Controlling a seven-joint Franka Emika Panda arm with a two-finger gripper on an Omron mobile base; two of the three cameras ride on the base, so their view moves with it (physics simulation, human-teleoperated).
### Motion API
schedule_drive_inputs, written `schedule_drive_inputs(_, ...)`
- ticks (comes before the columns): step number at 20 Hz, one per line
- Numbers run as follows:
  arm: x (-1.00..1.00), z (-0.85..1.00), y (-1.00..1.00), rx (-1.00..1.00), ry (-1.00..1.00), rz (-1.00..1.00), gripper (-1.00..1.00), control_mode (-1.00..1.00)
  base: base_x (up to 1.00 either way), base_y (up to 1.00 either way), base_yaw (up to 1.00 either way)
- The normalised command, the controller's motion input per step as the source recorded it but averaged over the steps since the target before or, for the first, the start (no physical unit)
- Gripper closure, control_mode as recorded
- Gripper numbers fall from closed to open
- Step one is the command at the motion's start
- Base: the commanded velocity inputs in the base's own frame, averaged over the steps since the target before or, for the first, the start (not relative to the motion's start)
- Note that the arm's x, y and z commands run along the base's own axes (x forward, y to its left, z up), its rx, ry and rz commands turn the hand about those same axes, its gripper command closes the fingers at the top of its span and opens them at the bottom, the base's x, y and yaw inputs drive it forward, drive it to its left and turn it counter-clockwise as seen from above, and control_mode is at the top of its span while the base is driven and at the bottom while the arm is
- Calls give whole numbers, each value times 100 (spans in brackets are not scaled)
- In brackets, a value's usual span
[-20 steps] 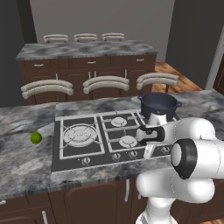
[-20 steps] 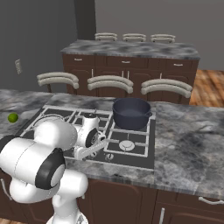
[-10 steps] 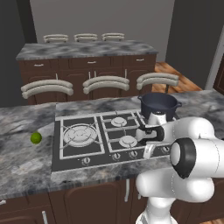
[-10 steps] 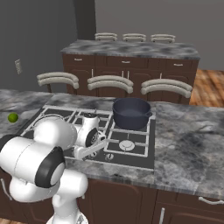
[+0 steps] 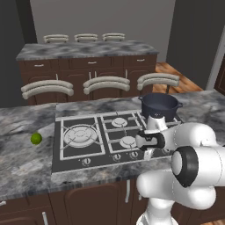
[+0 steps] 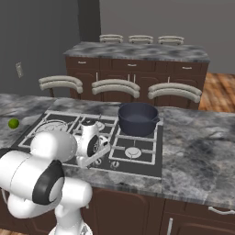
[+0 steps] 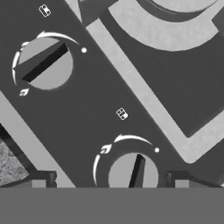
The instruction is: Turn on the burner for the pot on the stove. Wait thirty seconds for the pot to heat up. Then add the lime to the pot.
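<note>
The dark blue-black pot (image 5: 160,104) (image 6: 137,118) stands on the back right burner of the black stove (image 5: 70,163) (image 6: 137,166). The lime (image 5: 36,139) (image 6: 13,123) lies on the grey counter left of the stove, far from the arm. My gripper (image 7: 110,179) (image 6: 91,159) hangs low over the knob row at the stove's front right. It is open, its fingertips (image 7: 43,178) standing on either side of a silver knob (image 7: 133,171) without touching it. A second knob (image 7: 43,63) sits further up the panel.
Three curved stool backs (image 5: 105,83) line the far edge of the counter (image 6: 197,151), with a second marble counter (image 5: 88,49) behind them. Bare counter lies to the right of the stove.
</note>
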Motion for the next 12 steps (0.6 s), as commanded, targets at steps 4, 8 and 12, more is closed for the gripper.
schedule_drive_inputs(4, 0, 44, 0, -5, 0, 0, -100, -100, 0, 0, 0)
schedule_drive_inputs(8, 0, 56, 0, 0, 0, 0, -100, -100, 0, 0, 0)
schedule_drive_inputs(12, 1, 41, 0, 0, 8, -1, -100, -100, 0, 0, 0)
